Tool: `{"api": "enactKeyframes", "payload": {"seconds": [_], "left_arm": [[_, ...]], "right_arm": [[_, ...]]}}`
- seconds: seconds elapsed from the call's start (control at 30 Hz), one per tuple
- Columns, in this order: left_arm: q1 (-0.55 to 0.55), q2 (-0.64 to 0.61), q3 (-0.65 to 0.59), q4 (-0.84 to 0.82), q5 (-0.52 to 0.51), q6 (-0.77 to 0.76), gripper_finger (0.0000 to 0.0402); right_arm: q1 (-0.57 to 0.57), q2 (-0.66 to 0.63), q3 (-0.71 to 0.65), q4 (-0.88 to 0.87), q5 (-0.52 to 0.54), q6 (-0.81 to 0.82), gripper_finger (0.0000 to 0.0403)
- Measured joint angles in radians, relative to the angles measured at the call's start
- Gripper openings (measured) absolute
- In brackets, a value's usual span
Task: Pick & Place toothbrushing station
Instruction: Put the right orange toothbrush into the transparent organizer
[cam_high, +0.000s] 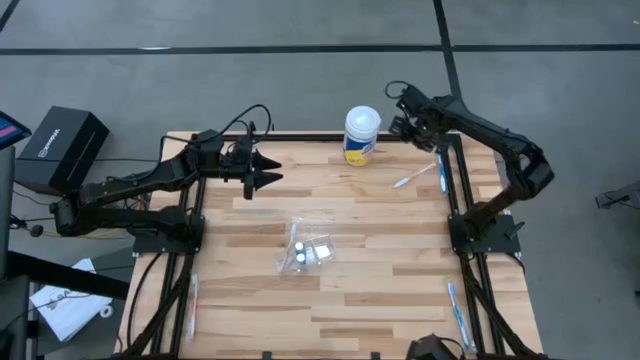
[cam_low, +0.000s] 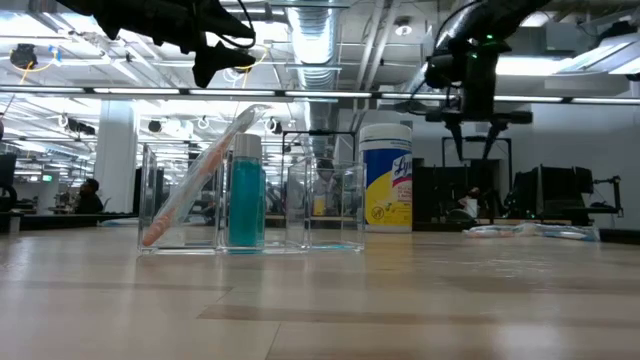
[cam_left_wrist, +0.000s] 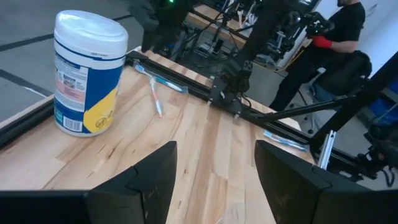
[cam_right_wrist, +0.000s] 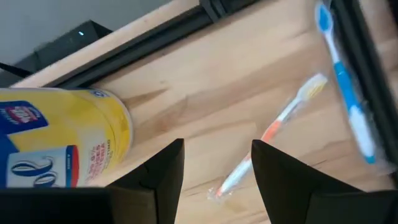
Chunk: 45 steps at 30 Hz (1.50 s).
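Right wrist view — orange toothbrush (cam_right_wrist: 273, 142) on table beneath right jaws (cam_right_wrist: 214, 163), open, empty

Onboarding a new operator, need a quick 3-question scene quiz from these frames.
1. True or false: the wipes canister is lying on its side.
2. Which gripper hovers nearest the orange toothbrush: A left gripper, B right gripper?
3. Fill in: the clear organizer holds a toothbrush and a ____ tube.

Key:
1. False, it stands upright.
2. B.
3. Teal.
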Motion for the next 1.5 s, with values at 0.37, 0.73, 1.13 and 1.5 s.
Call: {"api": "enactKeyframes", "payload": {"seconds": [0.37, 0.73, 1.13, 1.5], "left_arm": [[0.000, 0.000, 0.000, 0.003, 0.000, -0.018, 0.0210], [0.000, 0.000, 0.000, 0.002, 0.012, -0.037, 0.0210], [-0.001, 0.000, 0.000, -0.027, 0.021, -0.037, 0.0210], [-0.001, 0.000, 0.000, -0.028, 0.023, -0.037, 0.0210]], "right_arm": [[0.014, -0.174, -0.368, 0.230, -0.076, 0.173, 0.0178], [0.001, -0.123, -0.443, 0.307, -0.107, 0.216, 0.0176], [0.001, 0.000, -0.444, 0.400, -0.150, 0.234, 0.0178], [0.000, 0.019, -0.444, 0.385, -0.154, 0.233, 0.0182]]}}
